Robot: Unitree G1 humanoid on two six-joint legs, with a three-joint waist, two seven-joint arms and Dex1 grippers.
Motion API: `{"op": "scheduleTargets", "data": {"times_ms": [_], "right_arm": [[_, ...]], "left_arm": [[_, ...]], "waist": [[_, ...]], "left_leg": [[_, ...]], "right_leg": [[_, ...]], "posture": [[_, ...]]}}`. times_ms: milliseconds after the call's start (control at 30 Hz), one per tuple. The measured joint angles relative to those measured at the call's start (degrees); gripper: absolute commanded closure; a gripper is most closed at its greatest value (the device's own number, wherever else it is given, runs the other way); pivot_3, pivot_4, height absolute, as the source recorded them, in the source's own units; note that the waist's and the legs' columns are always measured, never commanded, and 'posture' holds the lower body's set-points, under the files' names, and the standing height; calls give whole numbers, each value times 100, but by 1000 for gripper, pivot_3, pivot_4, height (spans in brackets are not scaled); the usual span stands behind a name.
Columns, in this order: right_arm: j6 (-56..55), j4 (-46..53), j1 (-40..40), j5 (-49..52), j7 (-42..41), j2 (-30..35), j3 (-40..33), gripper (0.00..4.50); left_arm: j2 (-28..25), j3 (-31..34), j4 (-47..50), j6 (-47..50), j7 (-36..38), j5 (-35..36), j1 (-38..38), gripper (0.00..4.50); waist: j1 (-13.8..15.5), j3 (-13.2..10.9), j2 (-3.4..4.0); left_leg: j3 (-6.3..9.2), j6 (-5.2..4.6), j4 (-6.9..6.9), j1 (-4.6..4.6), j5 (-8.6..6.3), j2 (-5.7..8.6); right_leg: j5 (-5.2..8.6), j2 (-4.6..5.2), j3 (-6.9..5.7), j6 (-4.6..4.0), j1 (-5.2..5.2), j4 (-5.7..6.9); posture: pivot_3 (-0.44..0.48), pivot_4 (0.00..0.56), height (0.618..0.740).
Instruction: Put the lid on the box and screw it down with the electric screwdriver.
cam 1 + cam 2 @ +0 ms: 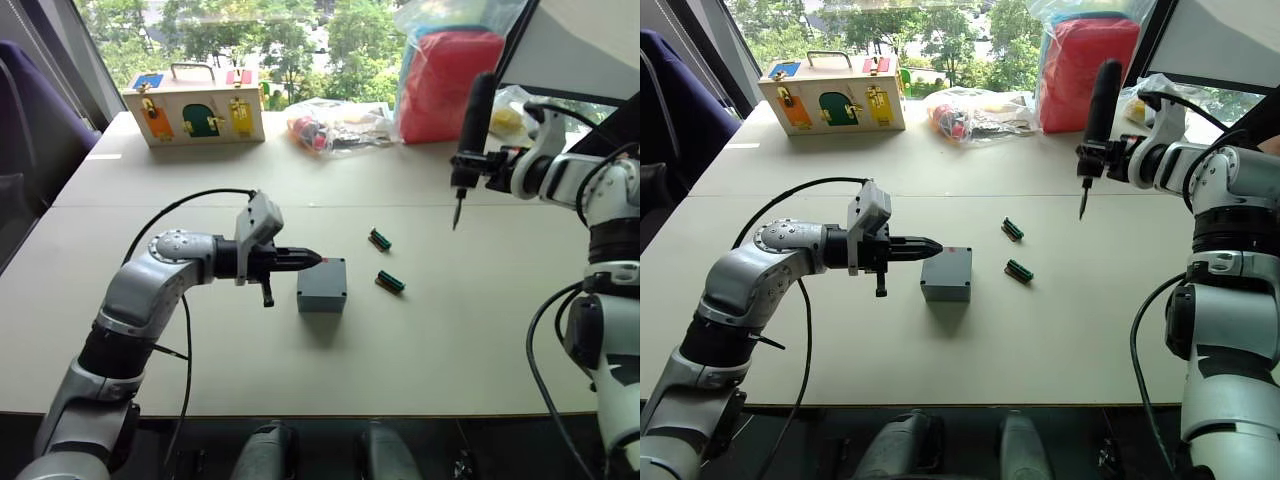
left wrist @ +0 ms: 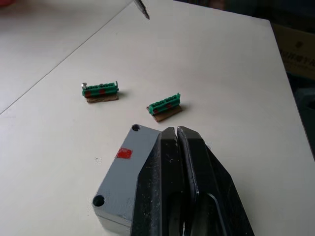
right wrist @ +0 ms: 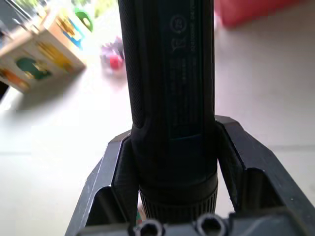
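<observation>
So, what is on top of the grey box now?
The lid is on the box, its red mark and two corner screw holes visible. The left gripper, fingers shut, rests over the lid and covers its other side. The electric screwdriver is held apart, above the table.

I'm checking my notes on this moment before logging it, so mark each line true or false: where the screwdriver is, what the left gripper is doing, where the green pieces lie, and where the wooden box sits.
1. The right gripper holds the electric screwdriver upright, bit pointing down. True.
2. The screwdriver's bit is touching the box. False: it hangs in the air, off to the robot's right of it.
3. The left gripper is shut, its tip over the box's top. True.
4. The two green pieces lie on top of the box. False: they lie on the table beside it.
5. The wooden box stands at the table's far side. True.
</observation>
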State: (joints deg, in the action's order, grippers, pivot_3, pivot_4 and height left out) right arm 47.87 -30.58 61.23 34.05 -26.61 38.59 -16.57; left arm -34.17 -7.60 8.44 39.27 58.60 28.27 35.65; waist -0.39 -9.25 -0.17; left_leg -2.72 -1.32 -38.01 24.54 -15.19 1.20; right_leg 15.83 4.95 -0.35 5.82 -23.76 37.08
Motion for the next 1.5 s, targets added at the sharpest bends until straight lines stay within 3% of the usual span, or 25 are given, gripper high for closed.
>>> {"op": "scheduleTargets", "data": {"times_ms": [167, 300, 433, 767, 1500], "right_arm": [[182, 2324, -1234, 952, 454, -1316, -655, 2681], [-228, 3473, -2010, 966, 408, -2023, -69, 2681], [-1167, 4180, -2684, 371, 162, -2292, 710, 2681], [-1831, 4276, -3204, -235, -81, -2385, 1380, 2681], [-2186, 4244, -3471, -698, -233, -2350, 1603, 2681]], "left_arm": [[-39, -66, -372, 14, 170, -37, 115, 4500], [44, -226, -516, -25, 218, -183, 260, 4500], [87, -540, -793, -163, 266, -512, 314, 4500], [223, -907, -1120, -611, 469, -983, 318, 4500], [273, -920, -1105, -642, 631, -1145, 323, 4500]], "waist": [[-33, 1, -2], [-37, -1, 2], [-24, 0, 1], [-34, 0, 1], [-29, 0, 1]], "left_leg": [[3, -36, -20, -7, -20, 2], [1, -35, -19, -7, -20, 4], [2, -29, -21, -7, -16, 7], [3, -31, -22, -10, -17, 4], [4, -33, -23, -13, -18, 4]], "right_leg": [[-5, 6, -1, 9, 20, 7], [-5, 0, 3, 9, 11, 13], [-5, -13, 2, 9, 17, 12], [-5, -18, 3, 9, 14, 10], [-5, -18, 5, 9, 17, 10]], "posture": [[0, 150, 740], [0, 150, 740], [0, 150, 740], [0, 150, 740], [0, 150, 740]]}}
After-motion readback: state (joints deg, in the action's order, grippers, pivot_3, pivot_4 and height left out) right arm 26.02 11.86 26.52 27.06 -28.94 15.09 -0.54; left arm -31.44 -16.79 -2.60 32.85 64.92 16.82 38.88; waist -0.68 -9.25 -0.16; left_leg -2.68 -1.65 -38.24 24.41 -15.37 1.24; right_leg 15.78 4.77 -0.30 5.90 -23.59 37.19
